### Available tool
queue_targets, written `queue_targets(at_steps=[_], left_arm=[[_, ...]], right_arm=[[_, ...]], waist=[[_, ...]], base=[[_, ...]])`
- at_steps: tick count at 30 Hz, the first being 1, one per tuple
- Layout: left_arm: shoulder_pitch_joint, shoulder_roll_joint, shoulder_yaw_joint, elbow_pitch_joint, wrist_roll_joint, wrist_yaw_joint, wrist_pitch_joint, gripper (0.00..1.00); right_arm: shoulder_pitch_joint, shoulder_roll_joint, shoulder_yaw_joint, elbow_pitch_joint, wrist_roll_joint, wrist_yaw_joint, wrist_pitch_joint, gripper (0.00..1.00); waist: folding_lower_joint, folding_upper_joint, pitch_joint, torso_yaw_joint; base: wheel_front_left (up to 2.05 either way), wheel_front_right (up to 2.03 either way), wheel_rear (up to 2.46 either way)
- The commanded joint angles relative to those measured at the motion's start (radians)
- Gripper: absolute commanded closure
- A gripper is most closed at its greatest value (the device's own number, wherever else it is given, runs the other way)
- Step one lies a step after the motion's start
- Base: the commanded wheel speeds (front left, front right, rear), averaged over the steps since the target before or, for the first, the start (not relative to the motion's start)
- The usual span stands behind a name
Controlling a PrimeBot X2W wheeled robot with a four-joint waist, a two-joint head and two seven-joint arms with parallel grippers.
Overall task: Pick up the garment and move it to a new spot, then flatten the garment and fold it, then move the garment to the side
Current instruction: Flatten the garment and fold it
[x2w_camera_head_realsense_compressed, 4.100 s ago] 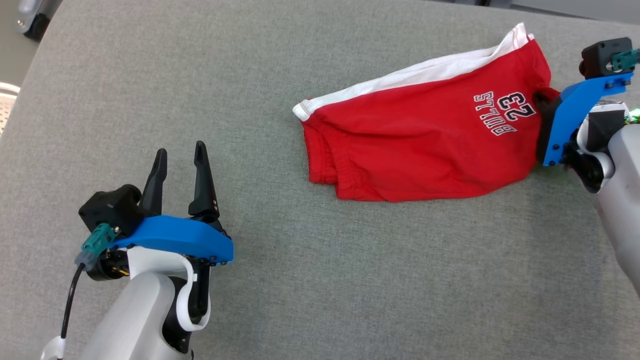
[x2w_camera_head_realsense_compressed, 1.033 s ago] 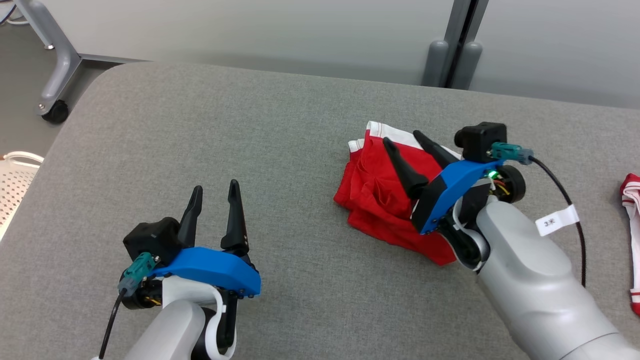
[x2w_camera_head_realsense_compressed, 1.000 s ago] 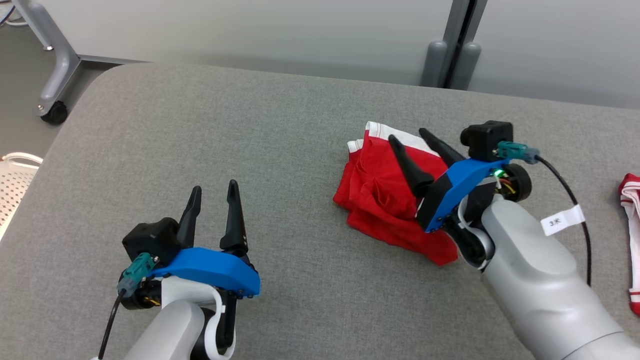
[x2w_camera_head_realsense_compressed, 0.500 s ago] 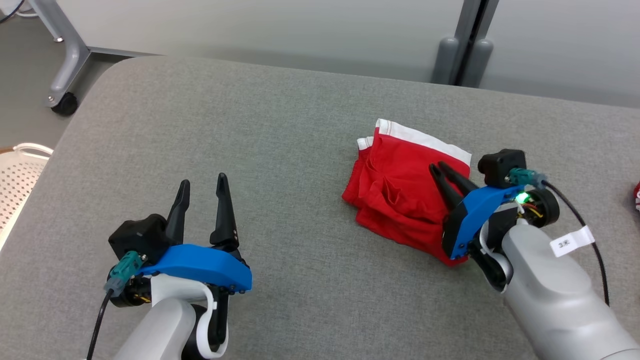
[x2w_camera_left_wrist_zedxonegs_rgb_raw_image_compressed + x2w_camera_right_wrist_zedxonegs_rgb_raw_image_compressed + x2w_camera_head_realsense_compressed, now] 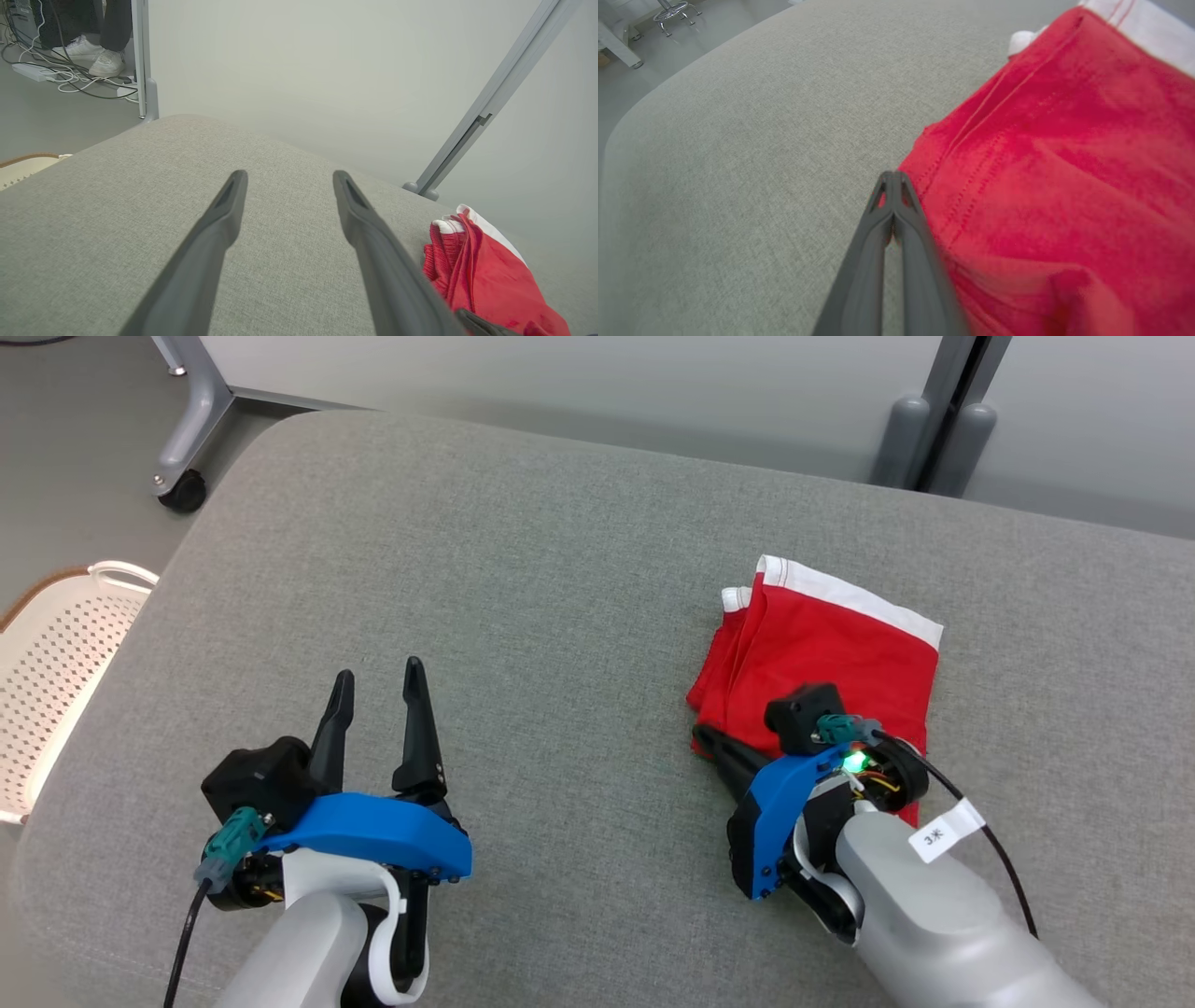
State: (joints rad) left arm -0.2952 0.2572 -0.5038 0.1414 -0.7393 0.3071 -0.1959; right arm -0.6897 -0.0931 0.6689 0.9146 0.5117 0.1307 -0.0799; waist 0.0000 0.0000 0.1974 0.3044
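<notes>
The gray bench (image 5: 523, 569) is looking soft and woven, with round corners. The red garment (image 5: 840, 653) is lying on it, right of the middle and toward the far side. It is sitting folded into a small, thick, nearly square stack with a white band along its far edge. The cloth is looking soft, with stitched hems and a few creases on its left side.

The right tool (image 5: 702, 735) is moving low at the garment's near left corner. Its two dark fingers are pinched tight together with no cloth between them, their side touching the red hem.

The left tool (image 5: 377, 670) is hanging spread apart over the bare bench, near and left, gripping nothing.

The folding is looking done, so the job is probably reaching its last step, moving the garment aside. Next the right tool is likely needing a slow, flat push or a firm grab through every layer, so the stack is not falling apart.
</notes>
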Motion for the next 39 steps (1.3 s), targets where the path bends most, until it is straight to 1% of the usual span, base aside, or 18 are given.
queue_targets(at_steps=[1,6,12,13,14,16,17,19,21,26,28,32,33,37,38,39], left_arm=[[-0.001,0.002,0.0,0.002,-0.004,-0.003,-0.006,0.0],[-0.001,-0.001,0.001,0.006,-0.007,-0.002,-0.012,0.0],[0.002,0.003,0.015,0.012,-0.004,0.0,-0.025,0.0],[0.001,0.004,0.018,0.013,-0.004,-0.001,-0.027,0.0],[0.0,0.005,0.021,0.014,-0.002,-0.003,-0.03,0.0],[-0.004,0.006,0.027,0.015,0.002,-0.004,-0.038,0.0],[-0.007,0.007,0.031,0.015,0.004,-0.004,-0.04,0.0],[-0.012,0.007,0.034,0.017,0.008,-0.007,-0.047,0.0],[-0.02,0.005,0.037,0.017,0.014,-0.02,-0.054,0.0],[-0.009,-0.014,0.045,0.04,0.038,-0.055,-0.065,0.0],[0.005,-0.027,0.042,0.059,0.039,-0.067,-0.067,0.0],[0.031,-0.037,0.036,0.109,0.046,-0.089,-0.068,0.0],[0.031,-0.037,0.036,0.109,0.046,-0.089,-0.068,0.0],[0.06,-0.041,0.027,0.16,0.057,-0.106,-0.069,0.0],[0.069,-0.043,0.025,0.181,0.06,-0.117,-0.069,0.0],[0.075,-0.041,0.024,0.192,0.061,-0.125,-0.069,0.0]], right_arm=[[0.003,0.005,0.015,0.003,0.003,0.0,0.004,1.0],[-0.008,0.015,0.058,0.03,0.018,0.0,-0.007,1.0],[-0.038,0.017,0.073,0.024,0.022,0.0,-0.091,1.0],[-0.041,0.016,0.073,0.018,0.02,0.0,-0.107,0.9],[-0.042,0.017,0.072,0.009,0.024,0.0,-0.121,0.7],[-0.039,0.017,0.063,-0.014,0.038,0.0,-0.144,0.17],[-0.036,0.016,0.055,-0.027,0.042,0.0,-0.153,0.0],[-0.025,0.011,0.033,-0.057,0.053,0.0,-0.166,0.0],[-0.012,0.001,0.0,-0.084,0.052,0.0,-0.177,0.0],[0.035,-0.027,-0.13,-0.142,-0.007,0.0,-0.185,0.0],[0.072,-0.035,-0.215,-0.179,-0.045,0.0,-0.185,0.0],[0.189,-0.018,-0.379,-0.263,-0.133,0.0,-0.185,0.0],[0.189,-0.018,-0.379,-0.263,-0.133,0.0,-0.185,0.0],[0.323,0.006,-0.531,-0.349,-0.233,0.0,-0.185,0.0],[0.383,0.021,-0.593,-0.389,-0.279,0.0,-0.185,0.0],[0.41,0.027,-0.617,-0.407,-0.296,0.0,-0.185,0.0]], waist=[[0.0,0.0,0.002,0.003],[0.0,0.0,0.005,0.003],[0.0,0.0,-0.009,-0.032],[0.0,0.0,-0.014,-0.04],[0.0,0.0,-0.02,-0.048],[0.0,0.0,-0.034,-0.065],[0.0,0.0,-0.041,-0.074],[0.0,0.0,-0.056,-0.092],[0.0,0.0,-0.071,-0.11],[0.0,0.0,-0.112,-0.158],[0.0,0.0,-0.129,-0.174],[0.0,0.0,-0.163,-0.2],[0.0,0.0,-0.163,-0.2],[0.0,0.0,-0.194,-0.214],[0.0,0.0,-0.203,-0.218],[0.0,0.0,-0.208,-0.222]], base=[[0.0,0.0,0.0],[0.0,0.0,0.0],[0.0,0.0,0.0],[0.0,0.0,0.0],[0.0,0.0,0.0],[0.0,0.0,0.0],[0.0,0.0,0.0],[0.0,0.0,0.0],[0.0,0.0,0.0],[0.0,0.0,0.0],[0.0,0.0,0.0],[0.0,0.0,0.0],[0.0,0.0,0.0],[0.0,0.0,0.0],[0.0,0.0,0.0],[0.0,0.0,0.0]])
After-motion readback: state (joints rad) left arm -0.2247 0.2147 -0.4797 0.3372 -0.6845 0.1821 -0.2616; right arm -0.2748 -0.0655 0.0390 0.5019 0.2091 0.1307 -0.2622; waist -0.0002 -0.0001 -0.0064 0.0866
